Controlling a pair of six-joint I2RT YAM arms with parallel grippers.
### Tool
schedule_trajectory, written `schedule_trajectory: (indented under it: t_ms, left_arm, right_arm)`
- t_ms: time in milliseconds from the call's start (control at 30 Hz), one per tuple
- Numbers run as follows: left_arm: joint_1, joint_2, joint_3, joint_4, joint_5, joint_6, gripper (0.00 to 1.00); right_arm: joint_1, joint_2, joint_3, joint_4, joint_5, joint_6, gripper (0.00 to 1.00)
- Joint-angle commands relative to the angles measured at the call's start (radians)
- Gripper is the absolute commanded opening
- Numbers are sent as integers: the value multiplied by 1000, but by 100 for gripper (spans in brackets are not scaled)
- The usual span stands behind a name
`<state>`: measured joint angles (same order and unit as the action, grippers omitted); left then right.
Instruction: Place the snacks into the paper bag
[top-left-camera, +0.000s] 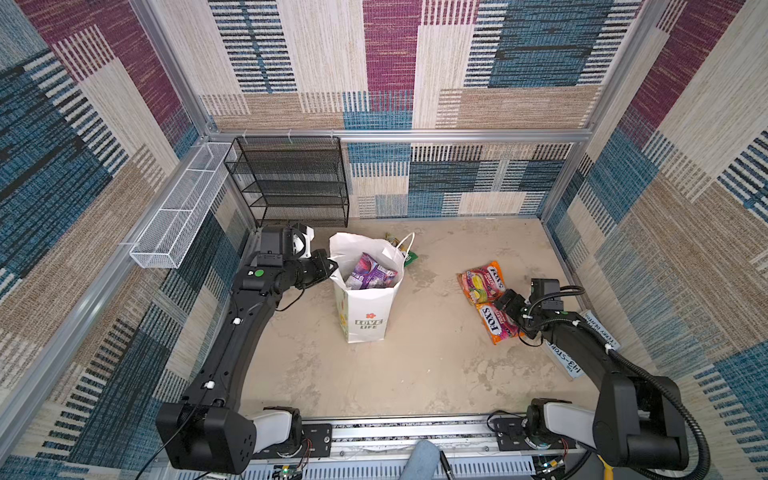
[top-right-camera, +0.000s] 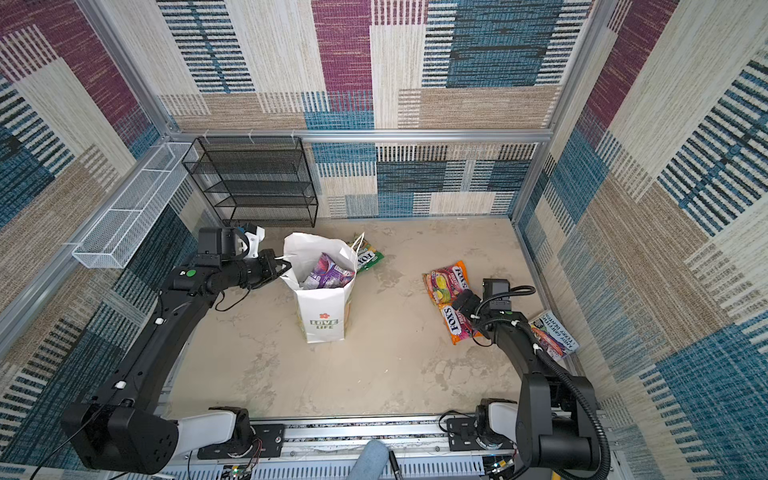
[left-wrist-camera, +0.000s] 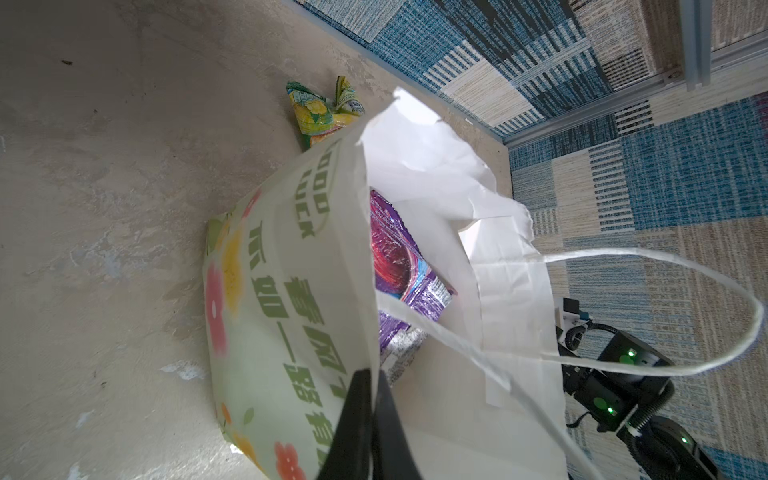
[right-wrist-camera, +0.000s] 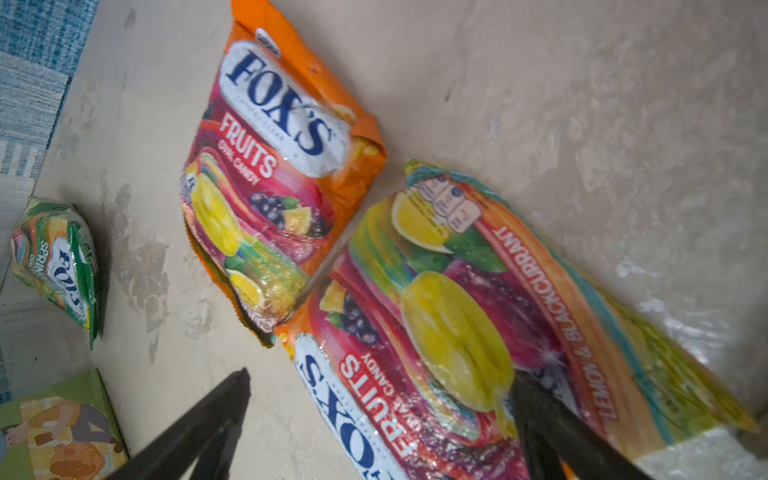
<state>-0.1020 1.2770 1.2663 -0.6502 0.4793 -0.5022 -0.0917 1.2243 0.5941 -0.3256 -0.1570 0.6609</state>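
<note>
The white paper bag (top-left-camera: 365, 309) (top-right-camera: 322, 309) (left-wrist-camera: 291, 291) stands upright left of centre. My left gripper (top-left-camera: 330, 266) (top-right-camera: 284, 266) (left-wrist-camera: 376, 374) is shut on its left rim. A purple snack (top-left-camera: 372, 272) (top-right-camera: 326, 272) (left-wrist-camera: 395, 257) sticks up inside the bag. Behind the bag lies a green snack (top-right-camera: 368, 257) (left-wrist-camera: 318, 112) (right-wrist-camera: 58, 257). Two orange snacks lie at the right: a far one (top-left-camera: 482, 280) (right-wrist-camera: 270, 174) and a near one (top-left-camera: 494, 326) (top-right-camera: 457, 328) (right-wrist-camera: 457, 332). My right gripper (top-left-camera: 505, 305) (top-right-camera: 461, 301) (right-wrist-camera: 380, 374) is open low over the near one, one finger on each side of its printed end.
A black mesh shelf (top-left-camera: 291, 183) stands against the back wall. A white wire basket (top-left-camera: 178, 212) hangs on the left wall. A printed book (top-right-camera: 555, 334) lies by the right wall, partly under my right arm. Carpeted walls close in three sides.
</note>
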Motion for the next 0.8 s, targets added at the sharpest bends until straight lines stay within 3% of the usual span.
schedule_trajectory:
  t_ms: [0, 400, 767]
  left_arm:
    - [1, 1, -1, 24, 25, -9, 0]
    - [1, -1, -1, 26, 28, -12, 0]
    - [0, -5, -1, 27, 24, -11, 0]
  right_arm:
    - [-19, 1, -18, 28, 20, 72, 93]
    - [-25, -31, -31, -62, 156, 191, 86]
    - [-25, 66, -43, 9, 79, 187, 85]
